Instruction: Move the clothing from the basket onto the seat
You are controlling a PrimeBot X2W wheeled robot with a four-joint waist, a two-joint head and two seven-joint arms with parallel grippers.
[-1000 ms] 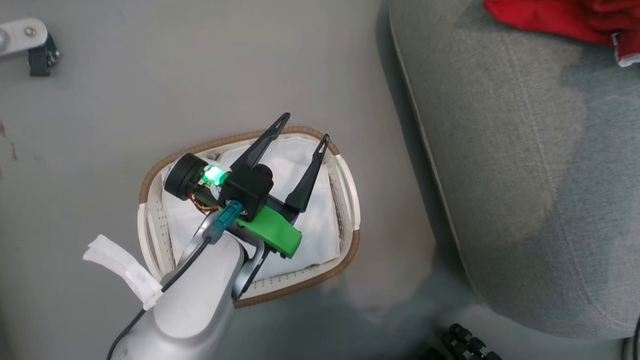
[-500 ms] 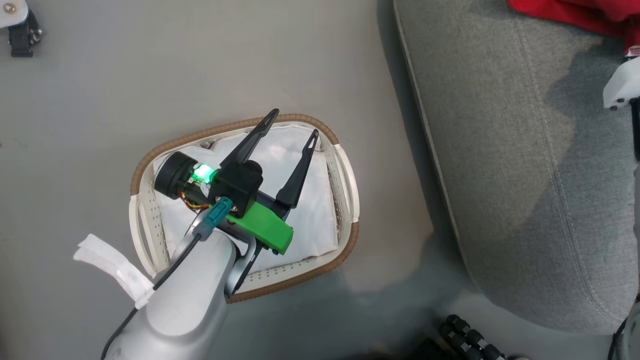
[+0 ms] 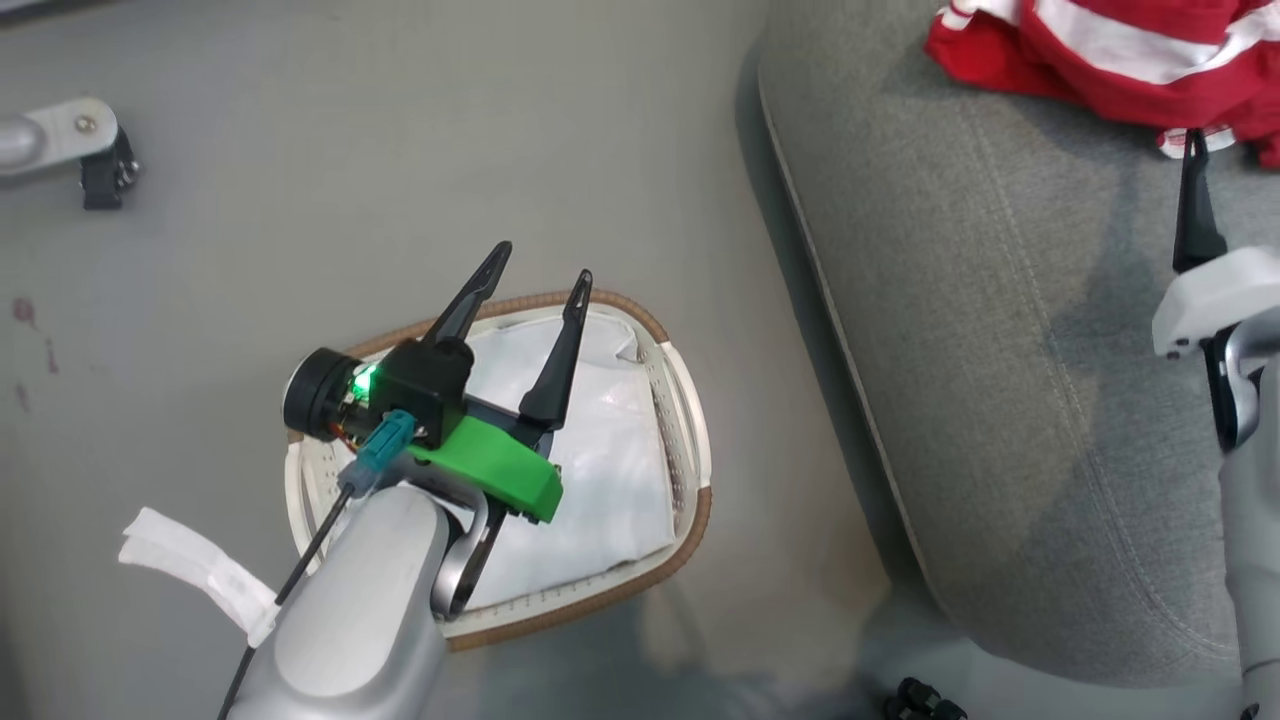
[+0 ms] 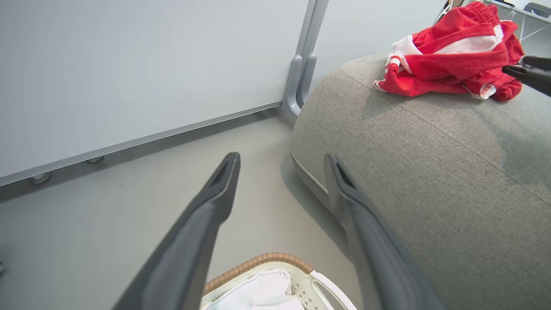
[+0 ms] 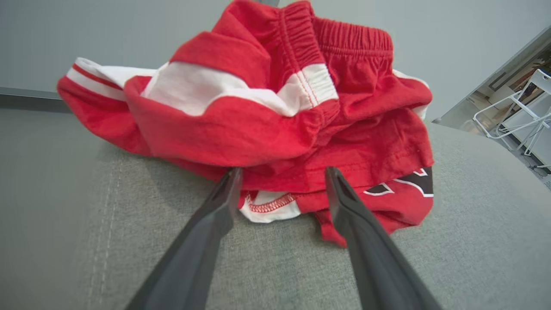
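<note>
The red clothing (image 3: 1100, 50) with white stripes lies bunched on the grey seat (image 3: 1000, 350) at the top right. My right gripper (image 3: 1192, 140) points at its near edge. In the right wrist view this gripper (image 5: 284, 171) stands open, its tips at the hem of the clothing (image 5: 267, 120), gripping nothing. My left gripper (image 3: 541, 265) hovers open and empty over the white basket (image 3: 700, 520), which holds a white liner (image 3: 600, 450). The left wrist view has the gripper (image 4: 282, 158) above the basket rim (image 4: 267, 259), with the clothing (image 4: 447, 64) far off on the seat (image 4: 430, 172).
The basket stands on grey floor just left of the seat's rounded edge. A grey bracket with a black foot (image 3: 60, 140) sits at the far left. A pale wall panel with a grey post (image 4: 301, 64) stands behind. A dark object (image 3: 920, 695) lies at the bottom edge.
My right gripper has opened and let go of the red clothing, which now rests on the seat. The head camera has shifted. My left gripper stays open over the basket.
</note>
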